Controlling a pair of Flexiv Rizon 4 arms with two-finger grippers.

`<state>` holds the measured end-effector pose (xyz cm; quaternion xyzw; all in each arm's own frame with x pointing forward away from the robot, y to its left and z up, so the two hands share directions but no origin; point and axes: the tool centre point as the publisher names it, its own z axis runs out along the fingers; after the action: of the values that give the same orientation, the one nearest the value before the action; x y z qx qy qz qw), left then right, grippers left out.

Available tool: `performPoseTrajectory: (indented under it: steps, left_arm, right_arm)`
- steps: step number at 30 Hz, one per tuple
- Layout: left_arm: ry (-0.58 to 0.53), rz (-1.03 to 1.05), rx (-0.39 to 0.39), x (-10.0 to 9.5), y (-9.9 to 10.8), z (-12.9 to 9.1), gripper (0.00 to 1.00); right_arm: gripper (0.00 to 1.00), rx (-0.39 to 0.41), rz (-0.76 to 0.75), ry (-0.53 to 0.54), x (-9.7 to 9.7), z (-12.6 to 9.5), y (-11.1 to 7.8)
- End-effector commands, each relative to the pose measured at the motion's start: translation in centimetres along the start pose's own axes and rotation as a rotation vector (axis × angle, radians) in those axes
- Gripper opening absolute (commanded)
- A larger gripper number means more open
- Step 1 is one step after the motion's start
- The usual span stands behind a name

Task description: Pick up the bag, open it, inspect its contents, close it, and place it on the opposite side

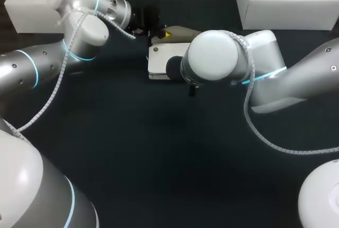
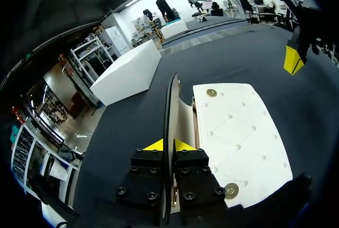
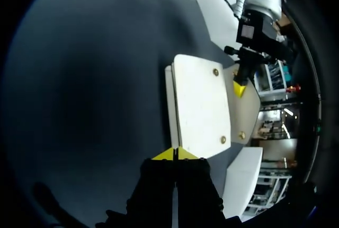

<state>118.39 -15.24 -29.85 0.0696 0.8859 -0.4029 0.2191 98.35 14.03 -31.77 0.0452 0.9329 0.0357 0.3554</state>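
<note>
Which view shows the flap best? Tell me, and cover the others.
Right wrist view: the flap shows its broad face, pinched by the left gripper. Left wrist view has it edge-on between the fingers; head view shows only a sliver past the right arm.

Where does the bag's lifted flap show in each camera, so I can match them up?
Head view: flap beyond the white bag body, at the left gripper.
Left wrist view: flap seen edge-on, clamped in the left gripper, beside the bag body.
Right wrist view: flap beyond the bag body, pinched by the left gripper.
Shared landmark: the left gripper's yellow tips on the flap.
</note>
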Motion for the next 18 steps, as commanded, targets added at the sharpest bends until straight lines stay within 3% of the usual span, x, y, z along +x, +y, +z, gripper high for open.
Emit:
performPoseTrajectory:
  steps: [1, 7, 18]
  left_arm:
    - [-0.002, 0.001, 0.005, -0.1, 0.1, 0.2, 0.00]
    - [-0.043, 0.045, -0.007, -0.1, 0.0, 0.6, 0.00]
    - [-0.114, 0.147, 0.005, 0.0, 1.7, 2.3, 0.00]
  right_arm:
    - [0.00, 0.000, -0.001, 0.003, -0.1, -0.1, 0.0]
    - [0.00, 0.012, -0.005, -0.018, -0.3, 0.0, 0.2]
    - [0.00, 0.019, 0.020, -0.057, 2.2, 1.4, 0.3]
